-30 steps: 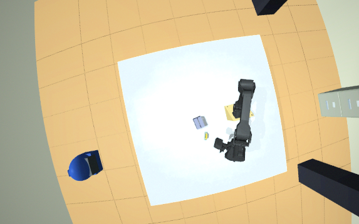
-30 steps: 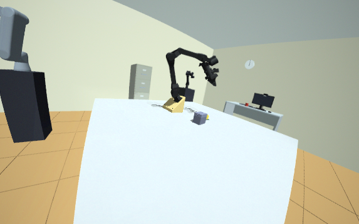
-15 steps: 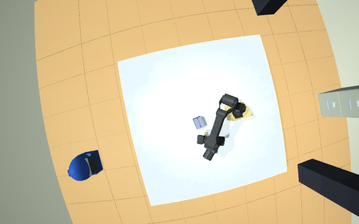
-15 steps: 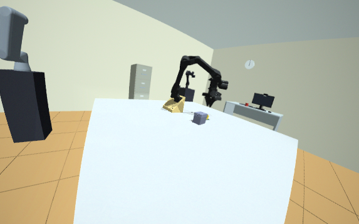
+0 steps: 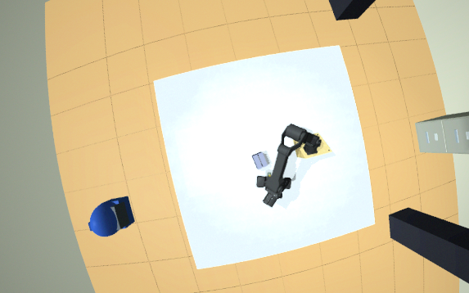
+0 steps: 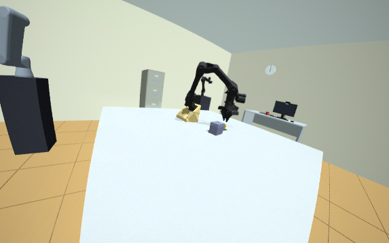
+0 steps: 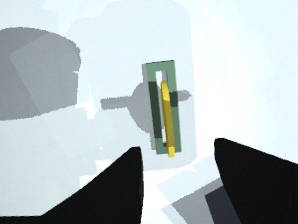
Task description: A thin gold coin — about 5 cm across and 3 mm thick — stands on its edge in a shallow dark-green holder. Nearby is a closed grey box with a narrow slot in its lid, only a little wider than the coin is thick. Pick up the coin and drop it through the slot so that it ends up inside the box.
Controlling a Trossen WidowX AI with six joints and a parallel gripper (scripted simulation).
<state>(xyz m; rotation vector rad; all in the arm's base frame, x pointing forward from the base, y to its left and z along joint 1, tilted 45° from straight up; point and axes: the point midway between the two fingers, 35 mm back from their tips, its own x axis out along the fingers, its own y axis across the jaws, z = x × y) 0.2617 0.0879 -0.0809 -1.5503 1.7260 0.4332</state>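
The gold coin (image 5: 269, 174) (image 6: 225, 127) (image 7: 168, 120) stands on its edge, leaning a little, in the dark-green holder (image 7: 162, 66). My gripper (image 6: 226, 120) (image 7: 177, 152) is open and empty, pointing down above the holder. In the wrist view the coin lies ahead of the two fingertips, between their lines, nearer the left one. The closed grey box (image 5: 260, 160) (image 6: 216, 128) stands close beside the holder. Its slot shows as a dark line across the lid in the top view. The arm hides my fingertips there, and most of the holder.
The arm's yellow base mount (image 5: 323, 151) (image 6: 189, 117) stands on the white table (image 5: 227, 229) (image 6: 195, 190). Dark pedestals, a filing cabinet (image 5: 457, 137) (image 6: 152, 89) and a blue object (image 5: 105, 218) stand off the table.
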